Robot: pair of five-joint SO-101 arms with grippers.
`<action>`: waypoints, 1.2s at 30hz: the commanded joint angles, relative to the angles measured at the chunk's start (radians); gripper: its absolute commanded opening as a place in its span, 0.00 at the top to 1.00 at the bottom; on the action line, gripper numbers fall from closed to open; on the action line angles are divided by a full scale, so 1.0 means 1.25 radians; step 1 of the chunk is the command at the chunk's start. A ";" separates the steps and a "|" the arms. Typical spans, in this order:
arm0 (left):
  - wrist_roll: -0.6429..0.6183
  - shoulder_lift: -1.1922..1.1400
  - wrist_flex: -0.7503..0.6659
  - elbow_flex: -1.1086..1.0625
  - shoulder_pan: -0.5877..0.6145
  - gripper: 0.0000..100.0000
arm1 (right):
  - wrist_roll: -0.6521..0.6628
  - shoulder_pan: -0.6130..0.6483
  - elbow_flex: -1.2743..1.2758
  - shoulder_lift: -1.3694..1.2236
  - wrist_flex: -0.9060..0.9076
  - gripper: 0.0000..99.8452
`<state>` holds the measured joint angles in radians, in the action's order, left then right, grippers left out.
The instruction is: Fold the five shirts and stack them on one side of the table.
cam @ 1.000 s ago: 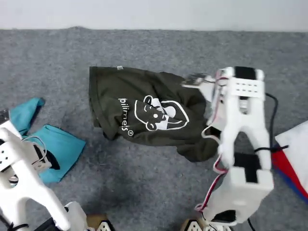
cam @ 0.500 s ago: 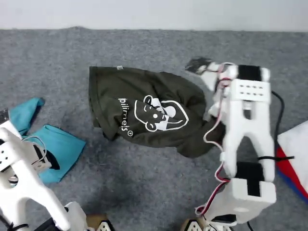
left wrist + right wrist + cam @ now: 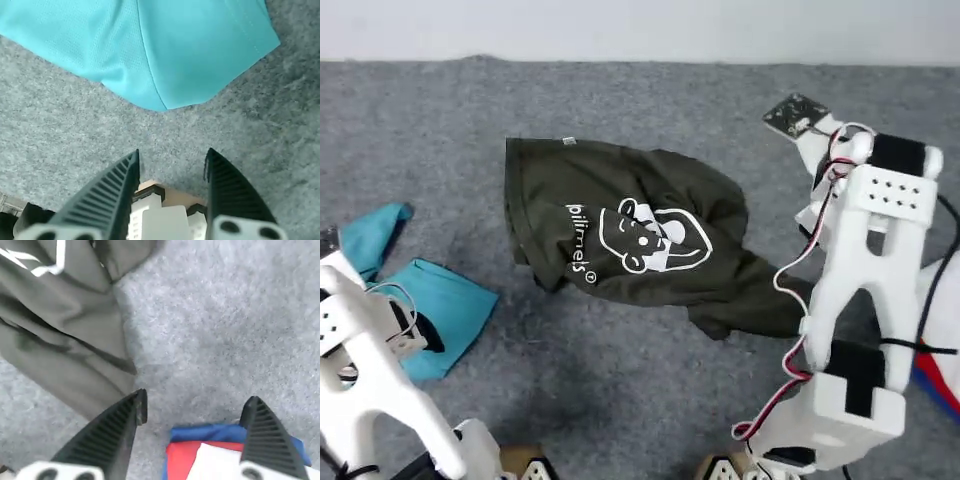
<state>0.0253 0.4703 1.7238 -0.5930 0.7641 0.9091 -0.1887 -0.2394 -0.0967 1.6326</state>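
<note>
A dark olive shirt (image 3: pixel 640 240) with a white print lies rumpled in the middle of the grey carpeted table; its edge also shows in the right wrist view (image 3: pixel 65 340). My right gripper (image 3: pixel 195 415) is open and empty, hovering over bare carpet between that shirt and a red, white and blue shirt (image 3: pixel 215 455). The right arm (image 3: pixel 870 260) stands just right of the dark shirt. A teal shirt (image 3: pixel 440 310) lies at the left. My left gripper (image 3: pixel 170 160) is open and empty, just off the teal shirt's (image 3: pixel 165 45) edge.
The left arm (image 3: pixel 360 370) stands at the near left corner. A pale wall (image 3: pixel 640 28) bounds the table's far edge. Bare carpet (image 3: pixel 620 400) stretches in front of the dark shirt and behind it.
The right arm has swung to the right, off the dark shirt's right edge. The shirt's lower right corner now lies drawn out farther right. The left arm has not moved.
</note>
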 commanded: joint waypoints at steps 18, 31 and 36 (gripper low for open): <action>0.010 0.020 -0.001 -0.003 -0.004 0.80 | 0.112 0.438 0.631 0.164 -0.053 0.69; 0.010 0.023 0.000 -0.003 0.000 0.80 | 0.042 0.323 0.487 -0.115 -0.252 0.69; 0.010 0.021 0.000 -0.003 -0.002 0.80 | 0.044 0.257 0.281 -0.206 -0.155 0.69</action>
<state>0.0253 0.4703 1.7238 -0.5992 0.7626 0.9766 0.2056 0.2746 -0.3023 1.4085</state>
